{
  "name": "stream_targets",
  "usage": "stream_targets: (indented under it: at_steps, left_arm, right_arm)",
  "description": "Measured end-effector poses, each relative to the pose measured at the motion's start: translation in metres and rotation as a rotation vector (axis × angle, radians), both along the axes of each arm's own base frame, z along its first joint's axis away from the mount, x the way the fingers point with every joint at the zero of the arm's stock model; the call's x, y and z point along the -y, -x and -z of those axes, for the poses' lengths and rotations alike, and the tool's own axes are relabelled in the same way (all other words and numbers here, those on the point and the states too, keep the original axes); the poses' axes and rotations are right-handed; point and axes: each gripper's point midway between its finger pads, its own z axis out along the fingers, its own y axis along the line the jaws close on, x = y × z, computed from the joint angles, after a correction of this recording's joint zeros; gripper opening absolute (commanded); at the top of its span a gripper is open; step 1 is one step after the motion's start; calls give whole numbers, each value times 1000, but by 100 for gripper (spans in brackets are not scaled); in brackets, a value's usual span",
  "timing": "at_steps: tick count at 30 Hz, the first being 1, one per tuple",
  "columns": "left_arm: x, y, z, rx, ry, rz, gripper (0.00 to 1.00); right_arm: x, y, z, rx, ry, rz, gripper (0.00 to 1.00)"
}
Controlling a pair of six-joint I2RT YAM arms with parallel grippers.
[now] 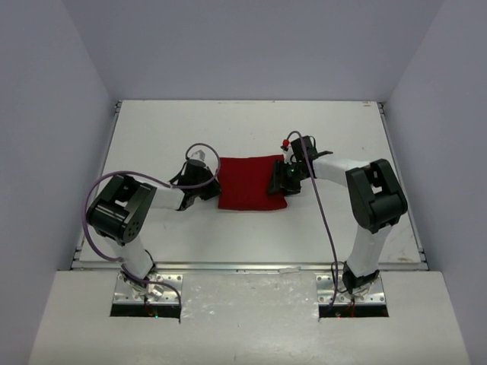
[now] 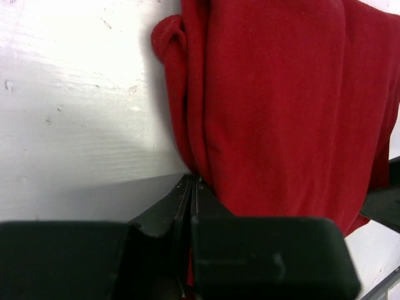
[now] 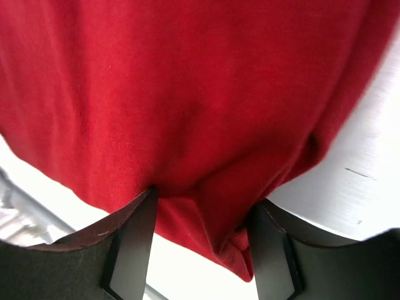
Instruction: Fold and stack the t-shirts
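1. The t-shirt (image 1: 251, 182) lies folded into a compact, near-square red packet around the middle of the worktop (image 1: 228, 236), well apart from every edge.
2. The left gripper (image 2: 192, 184) is at the packet's left edge. Its fingers are pressed together, and a sliver of red shows between them, so it looks clamped on that edge.
3. The right gripper (image 3: 203, 200) is at the opposite, right edge. Its fingers stand apart with a bunched lip of cloth between them. The cloth touches both, but no firm pinch shows.
4. The key relation is that the packet lies between the two grippers. It is to the right of the left one and to the left of the right one, along a line parallel to the worktop's near edge. Neither arm is nearer, as each is already on its own side.
5. My judgement is that the next move needs the right gripper to close before anything lifts.
6. Lifting on the left grip alone would probably drag the layers open, starting at the loose roll of cloth on the left edge.
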Motion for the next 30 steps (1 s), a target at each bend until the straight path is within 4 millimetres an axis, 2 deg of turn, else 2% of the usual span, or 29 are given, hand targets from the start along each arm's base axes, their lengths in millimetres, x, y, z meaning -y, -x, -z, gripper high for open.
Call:
stream_targets:
  at_steps: [1, 2, 4, 5, 6, 7, 12, 13, 15, 16, 18, 20, 22, 24, 27, 30]
  left_arm:
    - [2, 1, 0, 3, 3, 3, 0]
    - [2, 2, 0, 2, 5, 0, 5]
    - [0, 4, 0, -6, 5, -20, 11]
    - [-2, 6, 0, -14, 4, -32, 21]
    - [-3, 8, -1, -19, 4, -42, 26]
    - [-5, 10, -3, -21, 2, -57, 28]
    - [-20, 19, -6, -52, -22, -145, 38]
    - [-23, 21, -7, -57, -30, -166, 48]
    - [-28, 22, -12, -53, -38, -195, 58]
    - [-33, 25, -14, -57, -52, -210, 76]
    - [-43, 34, -20, -66, -79, -237, 99]
    - [-54, 41, -32, -64, -107, -268, 100]
    - [-66, 48, -53, -42, -134, -302, 100]
    - [-78, 51, -85, 9, -149, -342, 100]
    - [-94, 55, -149, 122, -144, -393, 100]
    - [-110, 68, -223, 284, -132, -400, 100]
  right_arm:
    - [-1, 0, -1, -5, -29, 4, 59]
    - [2, -1, -1, -18, -47, 16, 61]
    - [14, -4, -1, -37, -49, 54, 71]
    - [20, -6, -1, -45, -45, 71, 75]
    - [26, -7, -2, -51, -35, 84, 91]
    - [33, -10, -4, -57, -15, 100, 99]
    - [57, -22, -18, -24, 135, 107, 99]
    - [60, -22, -21, -17, 155, 107, 99]
    - [65, -17, -31, -9, 174, 101, 99]
    - [66, -15, -37, -3, 178, 98, 99]
    - [68, -13, -51, 25, 178, 96, 99]
    - [69, -10, -68, 75, 175, 98, 99]
    - [73, -3, -91, 141, 171, 101, 99]
    - [77, 6, -114, 202, 168, 104, 99]
    - [82, 20, -145, 306, 161, 108, 99]
    - [96, 49, -171, 390, 175, 129, 99]
